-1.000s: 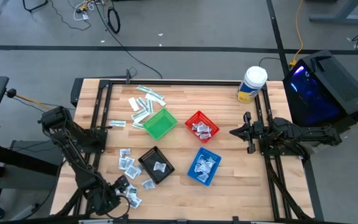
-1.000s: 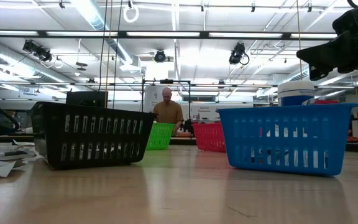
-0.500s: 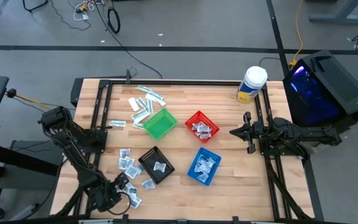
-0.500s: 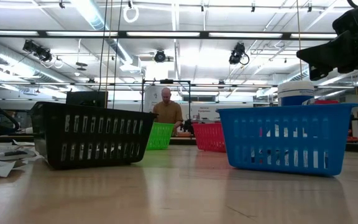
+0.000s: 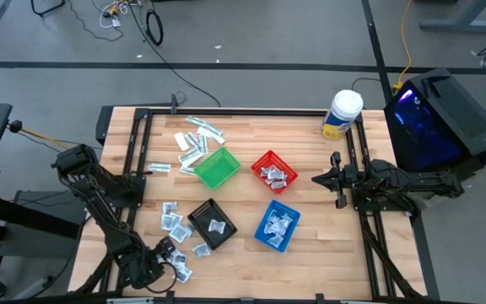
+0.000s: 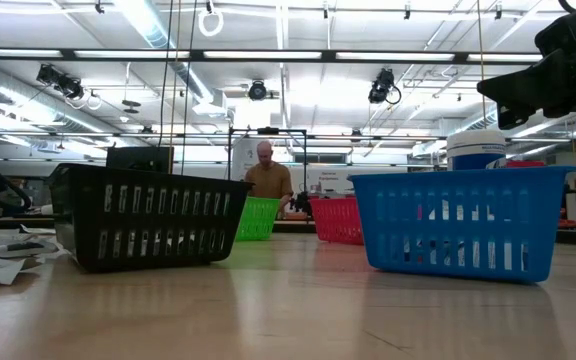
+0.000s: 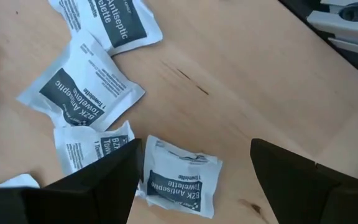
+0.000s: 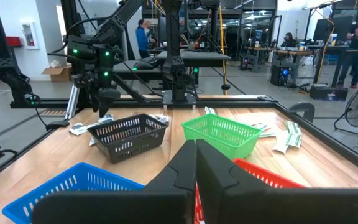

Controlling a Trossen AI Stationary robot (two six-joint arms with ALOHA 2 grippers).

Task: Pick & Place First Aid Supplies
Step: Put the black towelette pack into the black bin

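Several white-and-blue towelette sachets [image 5: 174, 221] lie flat at the table's near left, and long narrow strips [image 5: 197, 139] lie at the far left. My left gripper [image 5: 172, 260] points steeply down over the near-left sachets and is open. In the left wrist view its two fingers stand on either side of one sachet [image 7: 180, 177], which lies flat on the wood, partly over a neighbouring sachet [image 7: 86, 149]. I see no touch. My right gripper [image 5: 317, 179] waits level at the table's right edge, shut and holding nothing [image 8: 196, 163].
Four small baskets stand mid-table: black [image 5: 212, 225], green [image 5: 217, 167], red [image 5: 274, 171] and blue [image 5: 276, 225]; three hold sachets. A white-lidded, yellow-labelled tub [image 5: 342, 114] stands at the far right. The table's near edge is close to my left gripper. A person stands beyond the table [image 6: 268, 180].
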